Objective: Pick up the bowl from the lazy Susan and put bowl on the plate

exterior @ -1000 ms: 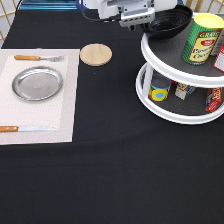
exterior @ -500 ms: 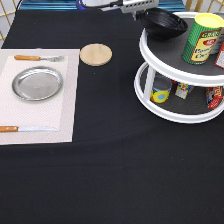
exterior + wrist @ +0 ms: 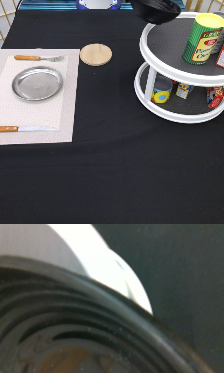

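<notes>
Bowl [image 3: 155,10] is seen lifted clear of the lazy Susan [image 3: 172,42], hanging above its top-tier rim on the side toward the exterior view's top-left, partly cut off by the frame edge

Gripper is not visible in the exterior view, only a white-and-blue part of the arm [image 3: 99,4] at the top edge, so the finger state cannot be told. A grip on the bowl is judged likely since it hangs in the air, but the contact itself is not shown

Wrist view is filled by the bowl's ringed black inside [image 3: 75,333], with the lazy Susan's white rim [image 3: 100,264] and black tablecloth [image 3: 190,264] behind it

Key relation: plate [image 3: 37,83] lies well apart from the lazy Susan, toward the exterior view's left and lower, on the placemat [image 3: 67,100]. It is empty, flanked by 1 fork [image 3: 39,58] and 1 knife [image 3: 27,128]. Wooden coaster [image 3: 95,54] sits between the lazy Susan and the plate, nearer the view's top

1 green-and-yellow can [image 3: 202,37] stands on the top tier, more containers [image 3: 162,92] on the lower tier

Status is judged as pick done, placement not yet done
</notes>
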